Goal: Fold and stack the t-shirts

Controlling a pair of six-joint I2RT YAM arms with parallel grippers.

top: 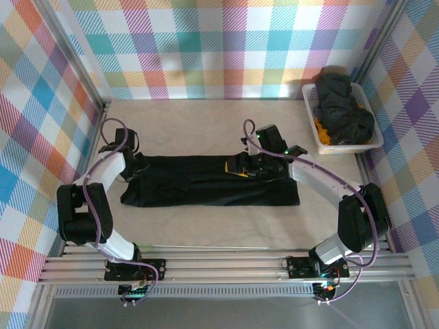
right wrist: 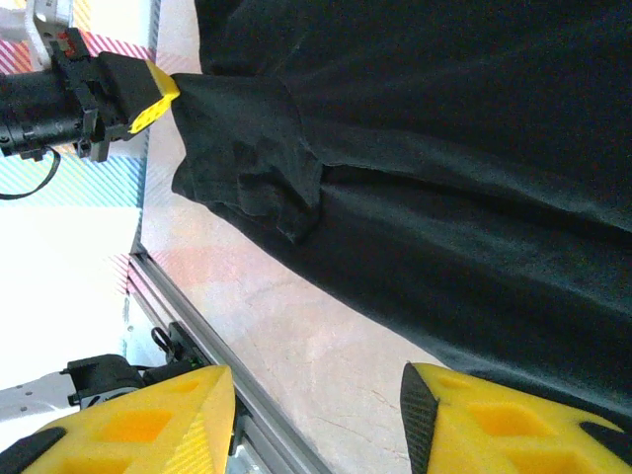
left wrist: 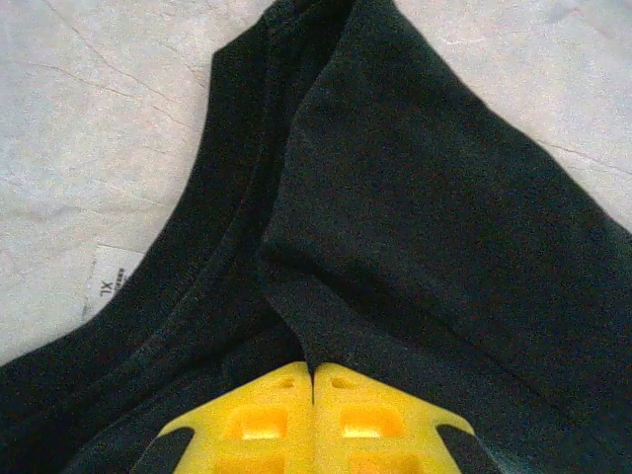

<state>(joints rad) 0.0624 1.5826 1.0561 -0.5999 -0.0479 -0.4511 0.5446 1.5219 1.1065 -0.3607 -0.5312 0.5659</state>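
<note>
A black t-shirt (top: 212,181) lies folded into a long band across the middle of the table. My left gripper (top: 139,166) sits at its left end, near the collar (left wrist: 212,267). Its yellow fingers (left wrist: 267,415) are shut, with a ridge of the black cloth (left wrist: 415,227) pinched between them. My right gripper (top: 240,166) hovers over the band's upper right part, open, with nothing between its fingers (right wrist: 474,415). In the right wrist view the shirt (right wrist: 444,168) stretches away to the left gripper (right wrist: 148,94), which holds its far end. More black t-shirts (top: 343,106) are heaped in the basket.
The white plastic basket (top: 310,110) stands at the back right with an orange item (top: 322,133) inside. A white size label (left wrist: 109,281) pokes out by the collar. The aluminium rail (top: 219,264) runs along the near edge. Checked walls close in the left, back and right.
</note>
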